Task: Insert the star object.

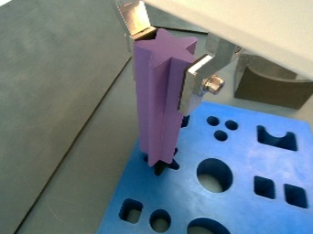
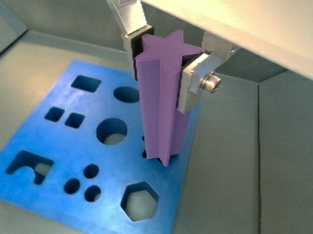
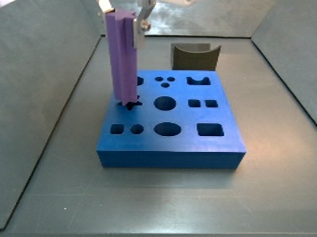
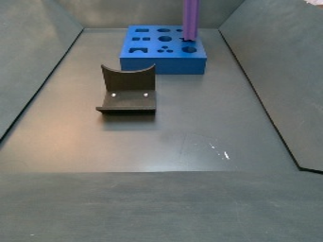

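Observation:
The star object [image 1: 159,101], a tall light purple ridged peg, stands upright between my gripper's [image 1: 169,55] silver fingers, which are shut on its upper end. Its lower end sits at the star-shaped hole [image 1: 169,166] near one edge of the blue holed block [image 1: 232,196]. I cannot tell how deep it is in. Both wrist views show this; the peg [image 2: 160,101] and the gripper [image 2: 163,62] are over the block [image 2: 61,137]. In a side view the peg [image 3: 120,56] rises from the block [image 3: 173,130] with the gripper [image 3: 136,11] at its top. The peg [image 4: 192,17] also shows far back.
A dark olive arch-shaped block [image 4: 127,92] stands on the grey floor, away from the blue block [image 4: 164,49]; it also shows behind the block [image 3: 195,56]. Grey walls [image 3: 50,56] ring the floor. The blue block has several other shaped holes.

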